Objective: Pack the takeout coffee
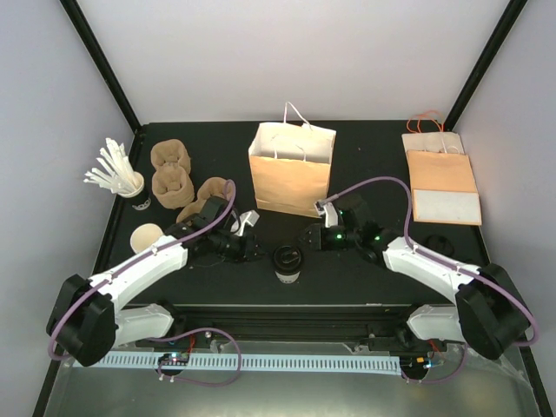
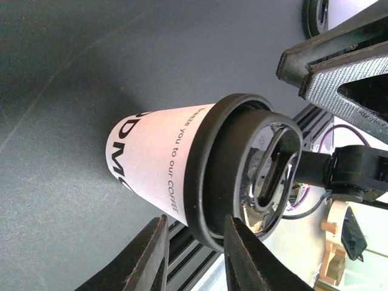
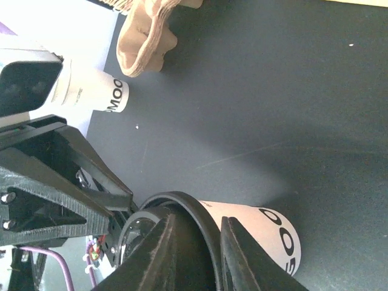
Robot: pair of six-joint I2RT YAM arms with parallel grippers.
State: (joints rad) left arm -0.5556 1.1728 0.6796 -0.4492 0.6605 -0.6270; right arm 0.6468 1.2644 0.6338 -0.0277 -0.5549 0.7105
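Observation:
The takeout coffee (image 1: 287, 261), a white paper cup with a black lid, stands upright at the table's front middle, short of the brown paper bag (image 1: 291, 169) behind it. My left gripper (image 1: 254, 248) is at its left and my right gripper (image 1: 308, 236) at its upper right. In the left wrist view the lid's rim (image 2: 206, 182) lies just beyond the parted jaws of my left gripper (image 2: 196, 219), and both fingers stand clear of the cup. My right gripper (image 3: 199, 218) is just beside the rim (image 3: 200, 221). Whether it presses the rim is unclear.
A dark cup of white stirrers (image 1: 130, 187) stands at the far left, with moulded cardboard carriers (image 1: 171, 169) beside it. A lidless cup (image 1: 146, 236) sits under my left arm. Flat paper bags (image 1: 443, 178) lie at the back right. A rail (image 1: 287, 313) runs along the near edge.

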